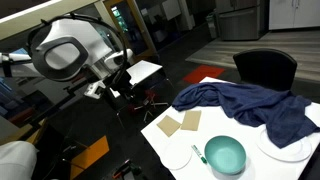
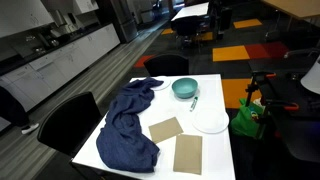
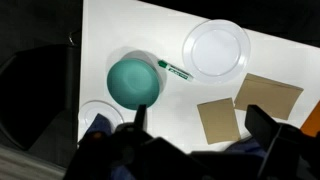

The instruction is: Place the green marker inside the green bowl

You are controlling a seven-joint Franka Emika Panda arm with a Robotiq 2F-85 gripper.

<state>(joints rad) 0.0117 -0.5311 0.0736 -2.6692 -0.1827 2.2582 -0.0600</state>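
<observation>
NOTHING DONE YET: The green marker (image 3: 175,70) lies flat on the white bench (image 3: 120,25), just beside the green bowl (image 3: 133,80), in the gap between the bowl and a white plate (image 3: 216,48). Whether its tip touches the bowl's rim cannot be told. The bowl is empty and stands near the middle of one short edge of the bench in both exterior views. The whole job is ahead, judging by this: reach, grasp, lift, release over the bowl.

The arm (image 1: 70,50) is held high and off to one side of the bench in an exterior view, well apart from the marker. In the wrist view the camera looks down on the bench, and the pincer (image 3: 203,130) is spread wide and holds nothing (its dark fingers (image 3: 268,125) frame a blue cloth (image 3: 230,160) and two tan squares).
</observation>
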